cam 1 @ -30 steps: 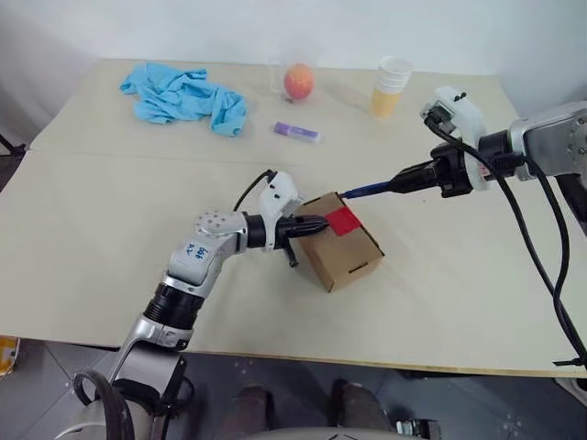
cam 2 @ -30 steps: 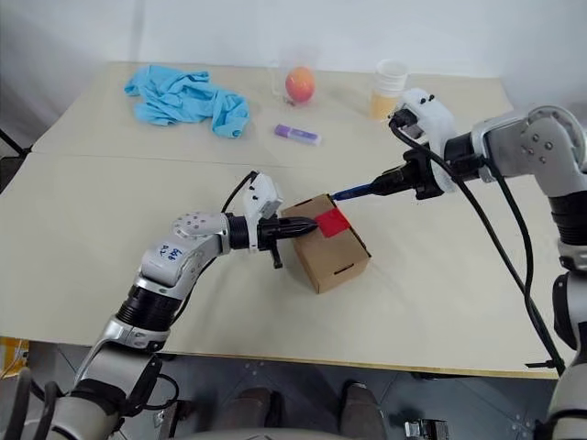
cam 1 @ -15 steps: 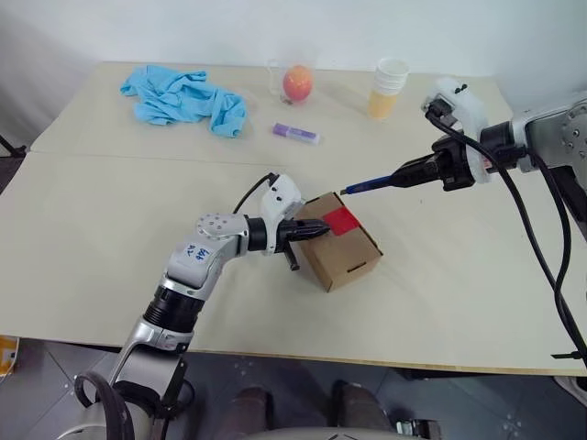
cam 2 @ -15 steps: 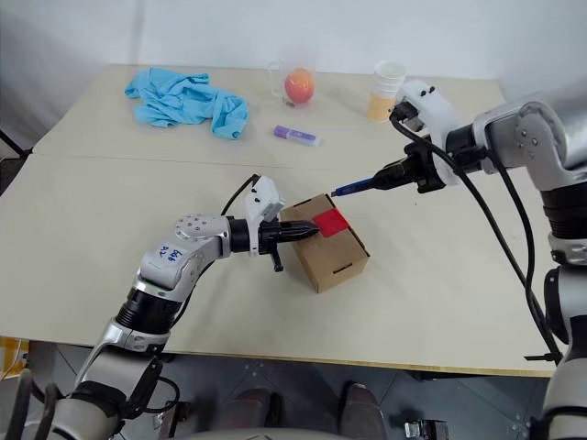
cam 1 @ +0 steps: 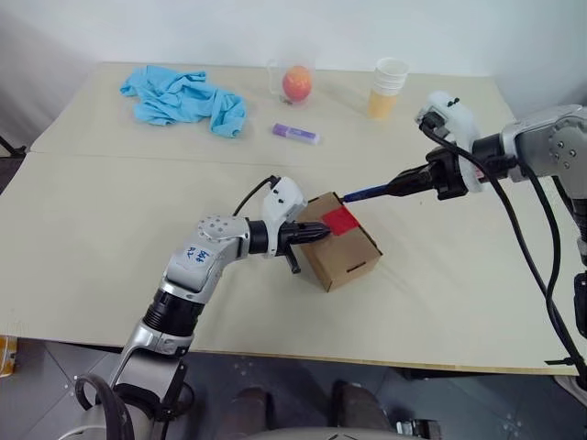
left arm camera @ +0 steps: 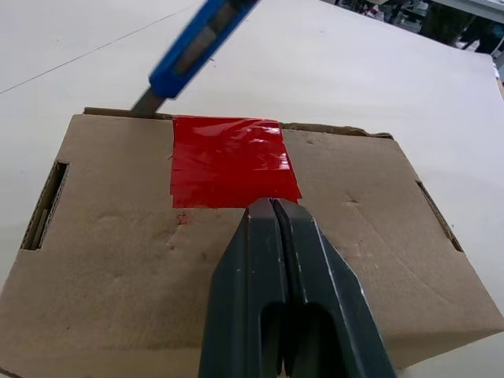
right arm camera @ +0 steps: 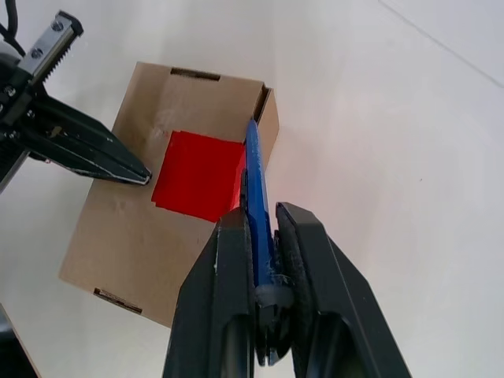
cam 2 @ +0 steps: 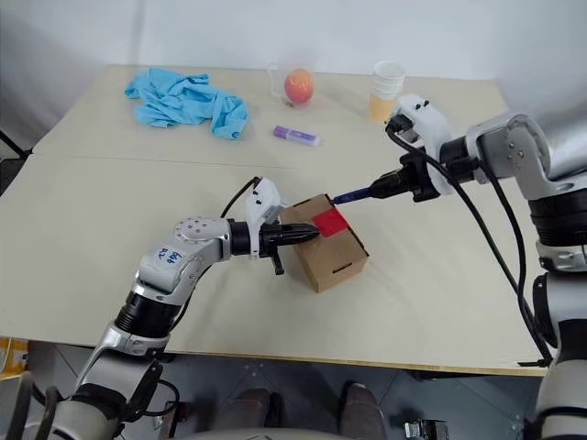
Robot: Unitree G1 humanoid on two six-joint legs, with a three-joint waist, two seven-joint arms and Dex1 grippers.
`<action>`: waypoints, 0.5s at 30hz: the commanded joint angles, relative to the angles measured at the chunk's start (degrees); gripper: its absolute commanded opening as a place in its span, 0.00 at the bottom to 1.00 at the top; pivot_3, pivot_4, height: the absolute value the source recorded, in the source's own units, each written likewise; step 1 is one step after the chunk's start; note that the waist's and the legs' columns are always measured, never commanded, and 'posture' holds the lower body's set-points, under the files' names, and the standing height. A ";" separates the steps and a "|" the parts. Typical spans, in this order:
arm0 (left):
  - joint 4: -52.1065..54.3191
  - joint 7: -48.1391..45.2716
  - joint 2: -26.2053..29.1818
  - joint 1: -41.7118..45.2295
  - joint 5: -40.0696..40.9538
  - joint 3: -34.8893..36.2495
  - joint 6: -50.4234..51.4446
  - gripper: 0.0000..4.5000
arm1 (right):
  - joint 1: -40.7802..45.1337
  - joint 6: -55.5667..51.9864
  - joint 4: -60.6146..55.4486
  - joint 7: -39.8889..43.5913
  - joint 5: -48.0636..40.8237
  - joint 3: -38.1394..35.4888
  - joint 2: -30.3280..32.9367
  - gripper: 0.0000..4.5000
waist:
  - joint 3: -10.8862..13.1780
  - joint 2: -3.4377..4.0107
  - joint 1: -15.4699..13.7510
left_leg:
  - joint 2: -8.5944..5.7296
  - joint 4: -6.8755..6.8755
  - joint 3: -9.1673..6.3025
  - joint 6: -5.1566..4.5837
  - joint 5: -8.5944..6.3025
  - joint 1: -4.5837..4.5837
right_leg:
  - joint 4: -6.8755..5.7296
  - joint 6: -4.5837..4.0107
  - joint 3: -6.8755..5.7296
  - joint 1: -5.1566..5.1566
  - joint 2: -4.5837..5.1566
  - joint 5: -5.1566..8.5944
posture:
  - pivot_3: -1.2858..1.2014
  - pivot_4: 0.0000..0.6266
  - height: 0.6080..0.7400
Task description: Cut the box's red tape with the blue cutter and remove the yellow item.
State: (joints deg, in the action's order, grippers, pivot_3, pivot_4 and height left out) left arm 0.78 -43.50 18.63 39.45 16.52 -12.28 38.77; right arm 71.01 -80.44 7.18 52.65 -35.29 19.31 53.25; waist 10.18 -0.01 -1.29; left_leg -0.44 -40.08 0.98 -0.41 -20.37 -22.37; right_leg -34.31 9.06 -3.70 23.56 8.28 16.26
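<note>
The brown box [cam 1: 348,258] lies on the table with the red tape [cam 1: 341,220] on its top face. My left gripper [cam 1: 316,233] is shut, its tips [left arm camera: 272,206] resting on the box top at the tape's near edge. My right gripper [cam 1: 405,183] is shut on the blue cutter [cam 1: 367,192]. The cutter [right arm camera: 256,177] slants down to the box, and its blade tip [left arm camera: 146,104] meets the far edge just beside the tape [left arm camera: 232,161]. The yellow item is hidden.
At the back of the table lie a blue cloth [cam 1: 183,96] and a purple tube [cam 1: 295,133]. An orange-red ball [cam 1: 296,82] sits in a clear cup, with a stack of paper cups [cam 1: 388,87] beside it. Bare tabletop surrounds the box.
The right wrist has rolled a little with the cutter, lifting briefly and settling back; the blade tip stays at the box's far edge. The left gripper holds its place on the box top.
</note>
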 commanded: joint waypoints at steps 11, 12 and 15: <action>-1.37 1.28 -0.80 -0.47 -1.24 -1.89 2.51 0.00 | 3.89 -1.94 -1.38 4.69 1.45 2.45 0.24 0.03 | 0.00 0.00 -0.01 | 0.00 -0.02 0.00 0.00 0.00 0.01 | -0.03 0.00 0.01 -0.01 0.00 0.00 | 0.52 0.24 1.00; -1.58 1.44 -0.92 -0.32 -1.40 -2.05 2.64 0.00 | 4.82 -1.61 -0.90 5.54 2.22 3.90 0.26 0.03 | -0.01 0.01 0.05 | 0.00 -0.03 0.00 0.00 0.00 0.01 | -0.04 0.00 0.01 -0.01 0.00 0.00 | 0.52 0.24 1.00; -2.13 1.84 -1.25 -0.06 -1.99 -2.60 2.86 0.00 | 7.81 -1.34 1.22 8.31 3.77 7.44 -0.50 0.03 | -0.01 0.01 0.02 | -0.01 -0.04 0.00 0.01 0.01 0.04 | -0.10 0.00 0.03 -0.01 0.00 0.00 | 0.52 0.24 1.00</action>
State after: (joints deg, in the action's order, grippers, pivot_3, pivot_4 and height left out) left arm 0.21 -42.29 17.58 40.02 16.06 -12.50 40.09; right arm 76.84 -82.36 8.26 58.28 -31.51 26.25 53.16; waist 10.17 0.00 -1.27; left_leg -0.46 -40.13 1.00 -0.40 -20.36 -22.32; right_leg -34.42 9.06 -3.68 23.56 8.28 16.26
